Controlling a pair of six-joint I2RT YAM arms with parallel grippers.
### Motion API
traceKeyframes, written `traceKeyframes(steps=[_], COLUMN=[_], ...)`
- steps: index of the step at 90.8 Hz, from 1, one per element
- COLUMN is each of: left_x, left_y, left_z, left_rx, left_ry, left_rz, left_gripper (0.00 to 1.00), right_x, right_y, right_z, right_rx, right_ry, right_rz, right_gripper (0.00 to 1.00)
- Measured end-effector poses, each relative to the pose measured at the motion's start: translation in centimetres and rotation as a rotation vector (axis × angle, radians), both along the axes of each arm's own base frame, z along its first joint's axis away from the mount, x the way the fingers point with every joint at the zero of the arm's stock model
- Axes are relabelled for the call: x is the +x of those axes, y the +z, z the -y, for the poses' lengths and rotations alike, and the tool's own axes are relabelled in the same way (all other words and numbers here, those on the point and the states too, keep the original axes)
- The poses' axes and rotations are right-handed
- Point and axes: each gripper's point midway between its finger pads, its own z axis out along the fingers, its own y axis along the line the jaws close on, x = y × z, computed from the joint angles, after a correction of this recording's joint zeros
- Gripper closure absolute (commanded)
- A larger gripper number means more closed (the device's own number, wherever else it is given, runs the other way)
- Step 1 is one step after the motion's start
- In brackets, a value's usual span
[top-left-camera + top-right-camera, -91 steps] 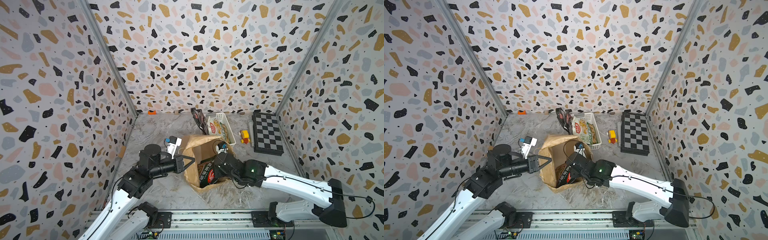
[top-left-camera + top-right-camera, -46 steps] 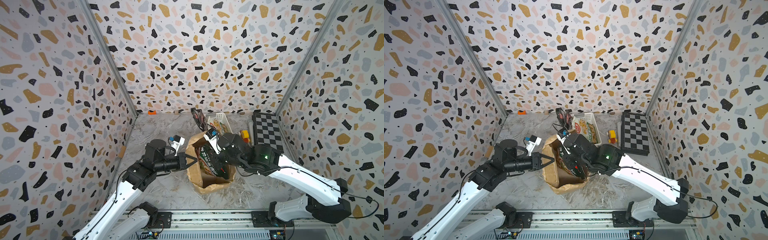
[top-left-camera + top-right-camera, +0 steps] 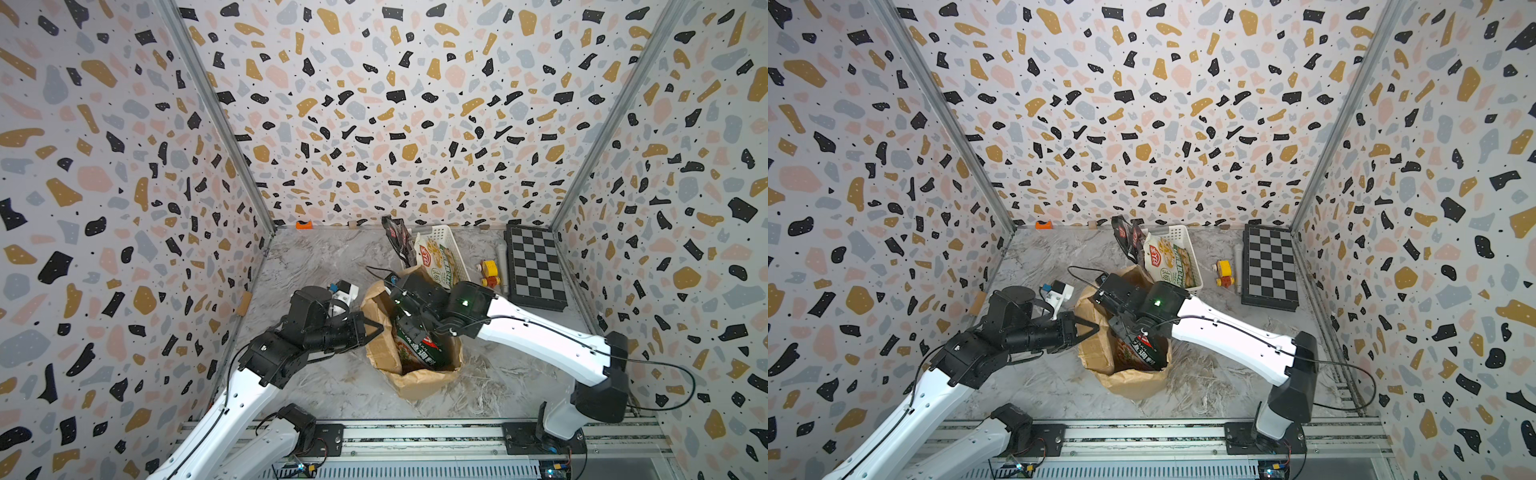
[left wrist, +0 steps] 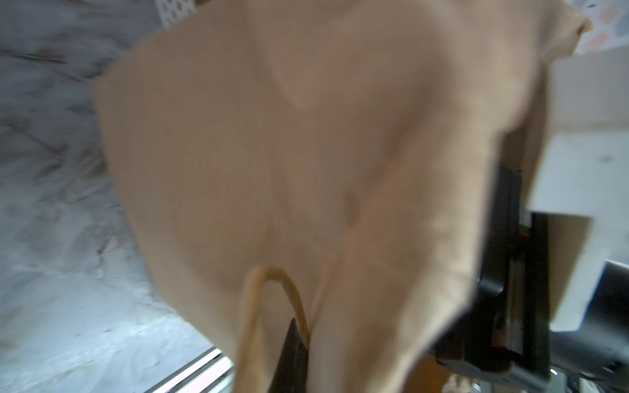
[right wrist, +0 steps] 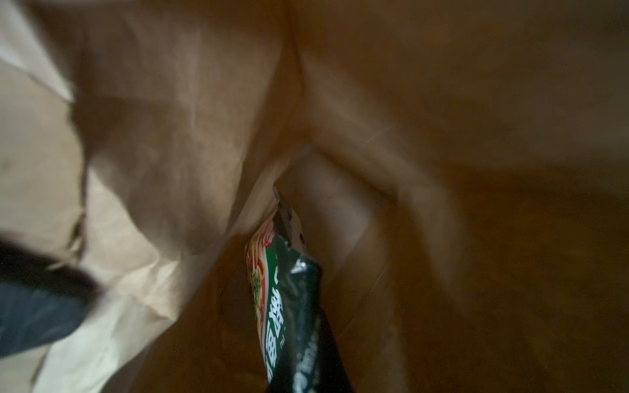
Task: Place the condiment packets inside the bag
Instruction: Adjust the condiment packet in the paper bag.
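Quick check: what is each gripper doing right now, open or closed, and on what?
Left gripper: closed, pinching the bag at its rim.
Right gripper: closed on the green packet, inside the bag.

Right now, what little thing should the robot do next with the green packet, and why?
Probably open the right gripper and let the green condiment packet drop. The packet already hangs well inside the brown paper bag, as the right wrist view shows, and the left gripper pinches the bag's rim, so the mouth is open and the bag seems steady.
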Motion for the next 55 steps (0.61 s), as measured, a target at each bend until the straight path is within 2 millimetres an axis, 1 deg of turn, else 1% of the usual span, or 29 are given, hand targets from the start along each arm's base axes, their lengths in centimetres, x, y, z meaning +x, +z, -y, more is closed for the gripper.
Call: traceKeyframes(steps=[4,13,26,40,48,55], left_x=[0.1,0.1,-0.6,-0.9,-0.9,-0.6], left_y=[-0.4,-0.7,-0.8,-1.1,-1.5,-1.1], left_z=[-0.8,-2.7,-5.1,-6.2,-6.4,-6.4], left_rx=[0.066,0.197,0.336,0.408,0.439,0.457], left_ry=[0.015,0.042,0.053,0.048,0.04,0.033], left_rz=[0.004,0.024,0.05,0.06,0.051,0.052], left_gripper=[1.0,1.0,1.0,1.0,1.0,1.0], right_x=[0.8,2.2,3.6,4.1,4.1,4.2], right_y=[-0.5,-0.7,-0.5,0.0,-0.6,-1.4], right_z=[-0.5,-1.4,-2.7,-4.1,-4.5,-4.7], right_rx=[-0.019,-0.025,-0.018,-0.003,-0.013,-0.026], right_ry=[-0.014,-0.036,-0.042,-0.009,0.014,0.027], right_rz=[0.012,0.029,0.04,0.052,0.04,0.025], right_gripper=[1.0,1.0,1.0,1.0,1.0,1.0])
